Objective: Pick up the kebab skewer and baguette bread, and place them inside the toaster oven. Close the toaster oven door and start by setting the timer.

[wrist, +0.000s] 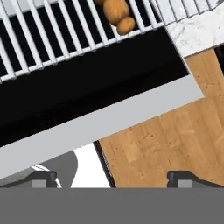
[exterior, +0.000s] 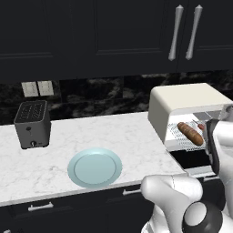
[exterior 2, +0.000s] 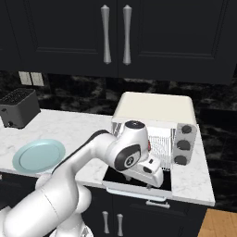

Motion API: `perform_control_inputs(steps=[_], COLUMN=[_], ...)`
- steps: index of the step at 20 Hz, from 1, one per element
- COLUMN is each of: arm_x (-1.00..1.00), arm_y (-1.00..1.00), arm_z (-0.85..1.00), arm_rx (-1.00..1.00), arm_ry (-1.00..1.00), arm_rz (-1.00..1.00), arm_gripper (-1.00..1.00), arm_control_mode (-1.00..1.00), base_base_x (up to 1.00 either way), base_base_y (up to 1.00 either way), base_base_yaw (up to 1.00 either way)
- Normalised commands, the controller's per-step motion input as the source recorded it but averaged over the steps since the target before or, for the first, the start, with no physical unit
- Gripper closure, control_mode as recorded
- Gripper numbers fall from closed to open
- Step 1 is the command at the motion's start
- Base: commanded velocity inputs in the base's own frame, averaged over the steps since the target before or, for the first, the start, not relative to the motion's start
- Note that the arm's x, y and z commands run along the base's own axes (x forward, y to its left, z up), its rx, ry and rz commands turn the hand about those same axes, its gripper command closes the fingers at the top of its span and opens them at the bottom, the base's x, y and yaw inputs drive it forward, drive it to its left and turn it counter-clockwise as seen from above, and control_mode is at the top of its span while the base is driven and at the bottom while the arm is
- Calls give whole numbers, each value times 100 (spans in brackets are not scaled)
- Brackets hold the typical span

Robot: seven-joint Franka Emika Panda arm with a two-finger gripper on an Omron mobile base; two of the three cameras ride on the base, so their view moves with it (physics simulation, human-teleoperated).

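The orange-brown plump baguette bread [exterior: 190,133] lies on the wire rack inside the boxy cream-white toaster oven [exterior: 182,103] on the marble counter [exterior: 91,136]; a reddish bit beside it is probably the kebab skewer. The glass-paned toaster oven door [wrist: 87,92] hangs flat open. The dark two-finger gripper [wrist: 109,177] is spread wide and empty, above the door's pale edge. Risk: lifting from the wrong side, the fingers may slip off the rim, or the arm may block the door's swing.

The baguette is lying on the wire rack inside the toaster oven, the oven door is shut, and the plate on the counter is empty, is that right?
Not quite: the toaster oven door is open, folded down flat, as the right base view shows. The rest holds: the baguette lies on the wire rack inside the toaster oven, and the plate on the counter is empty.
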Motion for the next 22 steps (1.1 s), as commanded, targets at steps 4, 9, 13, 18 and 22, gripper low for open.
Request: perform_control_inputs(steps=[4, 9, 13, 18, 22], arm_x=[30, 47, 47, 38, 35], arm_y=[0, 0, 0, 0, 0], arm_z=[-31, -16, -6, -9, 0], arm_rx=[1, 3, 3, 1, 3], arm_ry=[4, 0, 0, 0, -5], arm_rz=[-16, -12, -11, -11, -10], arm_gripper=[-100, -100, -100, -100, -100], arm_control_mode=[-100, -100, -100, -100, -100], base_base_x=[0, 0, 0, 0, 0], base_base_y=[0, 0, 0, 0, 0], base_base_yaw=[0, 0, 0, 0, 0])
